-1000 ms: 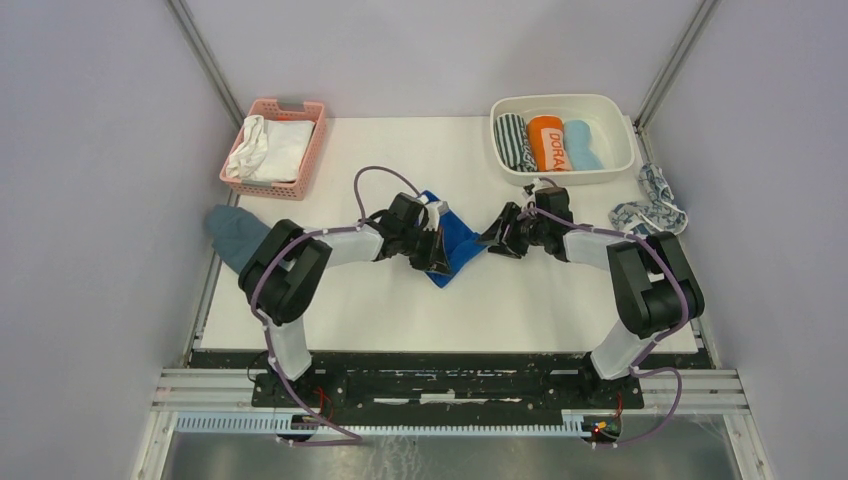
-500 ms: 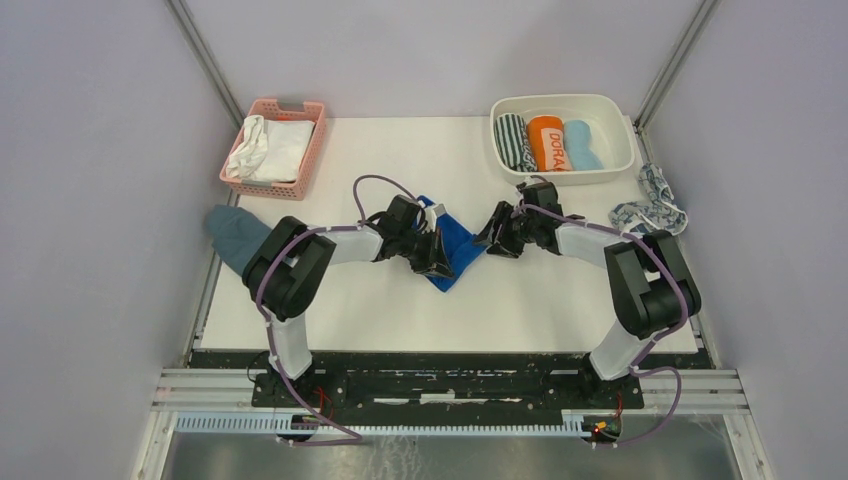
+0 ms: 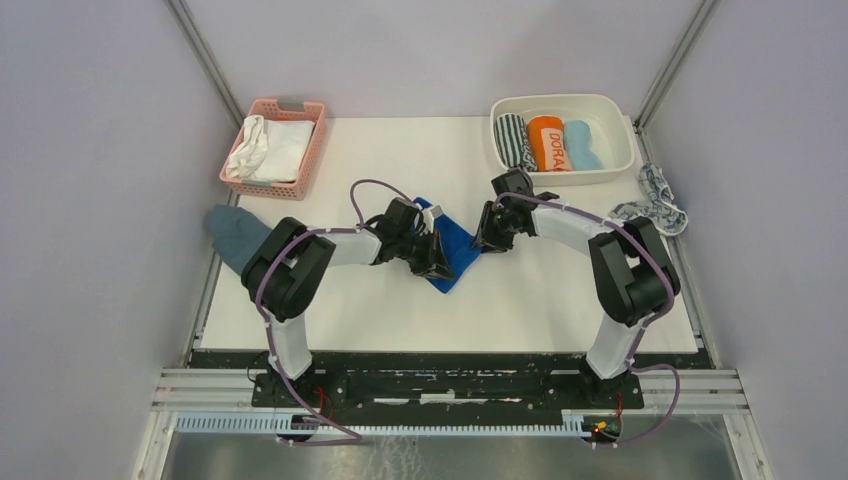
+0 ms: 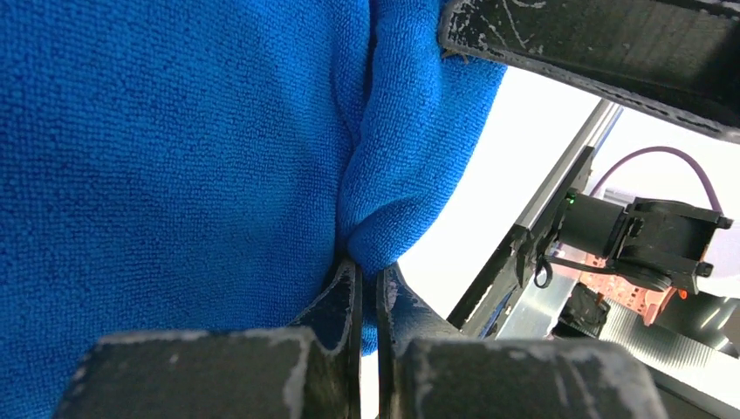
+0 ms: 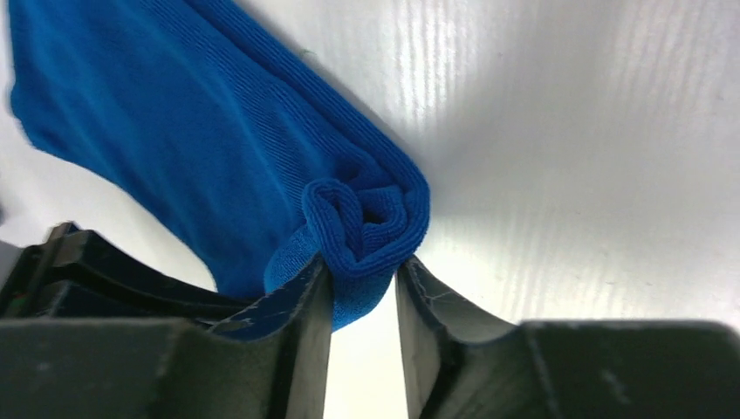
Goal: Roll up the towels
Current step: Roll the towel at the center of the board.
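The royal blue towel (image 3: 456, 247) lies mid-table between both grippers, partly rolled. My left gripper (image 3: 434, 250) is shut on a pinched fold of the towel (image 4: 384, 236) at its left side. My right gripper (image 3: 486, 236) is closing on the rolled end of the towel (image 5: 366, 218) at its right corner. A rolled light blue towel (image 3: 581, 145) lies in the white tub (image 3: 620, 130). The long whitish patterned towel (image 3: 650, 205) lies crumpled at the table's right edge.
The white tub also holds a striped roll (image 3: 512, 140) and an orange roll (image 3: 548, 143). A pink basket (image 3: 318, 140) with white cloths stands at the back left. A dull teal-grey cloth (image 3: 234, 234) hangs over the left table edge.
My right gripper has stayed nearly in place, turning with the towel's rolled end. My left gripper has stayed shut on the towel, nearly still.
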Available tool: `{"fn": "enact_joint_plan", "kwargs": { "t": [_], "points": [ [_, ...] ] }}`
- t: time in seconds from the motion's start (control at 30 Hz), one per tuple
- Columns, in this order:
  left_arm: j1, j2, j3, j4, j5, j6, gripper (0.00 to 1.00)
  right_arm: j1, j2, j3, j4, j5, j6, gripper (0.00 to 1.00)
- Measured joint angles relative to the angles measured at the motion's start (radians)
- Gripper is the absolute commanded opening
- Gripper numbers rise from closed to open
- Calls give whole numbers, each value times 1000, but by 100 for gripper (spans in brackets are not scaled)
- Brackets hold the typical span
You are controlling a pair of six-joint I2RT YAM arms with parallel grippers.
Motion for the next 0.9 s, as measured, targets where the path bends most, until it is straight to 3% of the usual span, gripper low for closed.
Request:
{"fn": "enact_joint_plan", "kwargs": {
  "t": [0.23, 0.47, 0.63, 0.8, 0.9],
  "points": [
    [26, -28, -77, 89, 15, -69, 4, 24, 71, 130, -190, 55, -63, 6],
    [34, -59, -127, 125, 14, -93, 9, 45, 156, 278, -359, 73, -122, 3],
    [34, -107, -145, 101, -49, -91, 30, 56, 208, 361, -441, 82, -134, 3],
    [2, -238, -150, -19, -214, -42, 48, 55, 231, 387, -469, 119, -137, 3],
    [-80, -340, -142, -106, -404, 22, 55, 44, 247, 399, -481, 145, -138, 3]
  ]
}}
